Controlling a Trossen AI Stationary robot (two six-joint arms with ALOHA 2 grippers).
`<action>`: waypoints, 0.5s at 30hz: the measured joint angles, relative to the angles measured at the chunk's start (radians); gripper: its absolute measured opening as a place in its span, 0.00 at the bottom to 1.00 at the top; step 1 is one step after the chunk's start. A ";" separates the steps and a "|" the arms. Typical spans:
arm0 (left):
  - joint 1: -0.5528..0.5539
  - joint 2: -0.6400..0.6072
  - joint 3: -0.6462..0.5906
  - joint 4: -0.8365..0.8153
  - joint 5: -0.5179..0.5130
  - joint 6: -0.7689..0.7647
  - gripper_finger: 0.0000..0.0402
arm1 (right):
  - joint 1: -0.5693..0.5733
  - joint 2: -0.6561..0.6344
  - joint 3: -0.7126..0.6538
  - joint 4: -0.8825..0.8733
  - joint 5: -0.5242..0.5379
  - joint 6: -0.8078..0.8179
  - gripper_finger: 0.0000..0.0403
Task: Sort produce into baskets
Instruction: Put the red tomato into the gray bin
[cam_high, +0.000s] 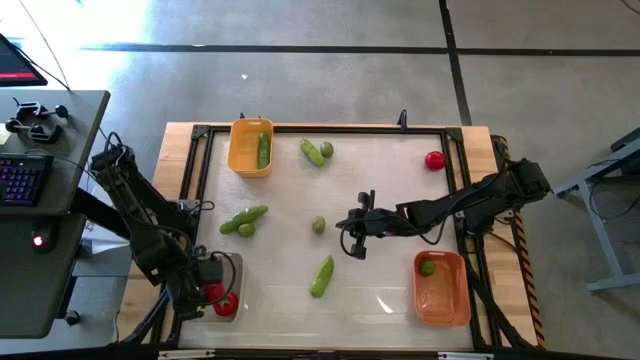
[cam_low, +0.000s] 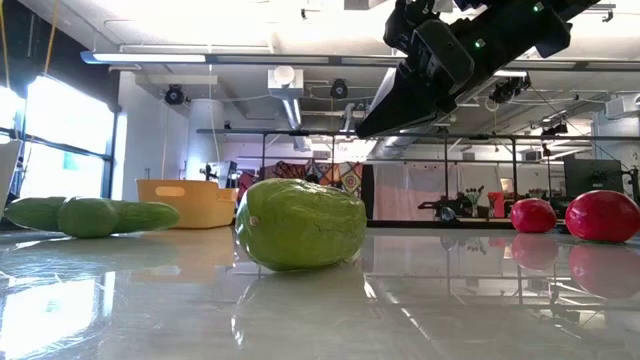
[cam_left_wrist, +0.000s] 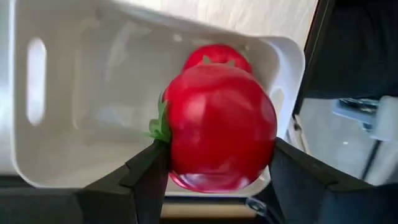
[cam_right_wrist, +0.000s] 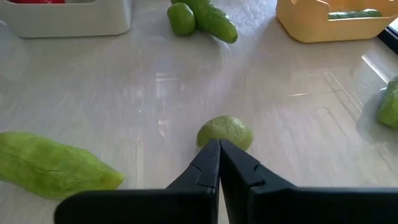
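The left end effector (cam_left_wrist: 214, 171) grips a round red tomato (cam_left_wrist: 217, 127) between its two dark fingers, holding it just above the whitish-grey basket (cam_left_wrist: 87, 112). A second tomato (cam_left_wrist: 214, 57) lies inside that basket, behind the held one. In the high view this whitish-grey basket (cam_high: 232, 268) sits at the near left corner of the tabletop (cam_high: 380, 180), with the left end effector (cam_high: 215, 295) over it.

The right end effector (cam_right_wrist: 219, 155) has its fingers pressed together, holding nothing. It hangs over the middle of the tabletop, with a small round lime (cam_right_wrist: 225, 132) just beyond its fingertips. In the high view the same end effector (cam_high: 352, 232) sits to the right of that lime (cam_high: 319, 226), apart from it.

Nearer than the lime lies a pale green, wrinkled, elongated piece (cam_high: 322, 276). Right of it, in the near right corner, the darker orange basket (cam_high: 441, 290) holds one lime (cam_high: 427, 266). Left of the central lime, a cucumber (cam_high: 244, 217) and another lime (cam_high: 246, 230) lie touching.

Farther back, the yellow-orange basket (cam_high: 250, 148) holds one cucumber (cam_high: 264, 150). To its right lie a cucumber (cam_high: 312, 152) and a lime (cam_high: 326, 150) close together, and a lone tomato (cam_high: 434, 160) rests near the far right corner.

The tabletop is glossy and pale, framed in black rails on wood. The floor around it is grey concrete, and a desk with a keyboard (cam_high: 22, 180) stands to the left.
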 joint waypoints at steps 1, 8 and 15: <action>0.001 0.000 0.000 -0.004 0.011 -0.005 0.55 | 0.000 0.000 0.000 0.000 0.000 0.000 0.00; 0.059 0.004 -0.071 0.044 0.192 -0.041 0.51 | 0.000 0.000 0.000 0.000 0.000 0.000 0.00; 0.157 0.004 -0.133 0.065 0.322 -0.171 0.51 | 0.000 0.000 0.000 0.000 0.000 0.000 0.00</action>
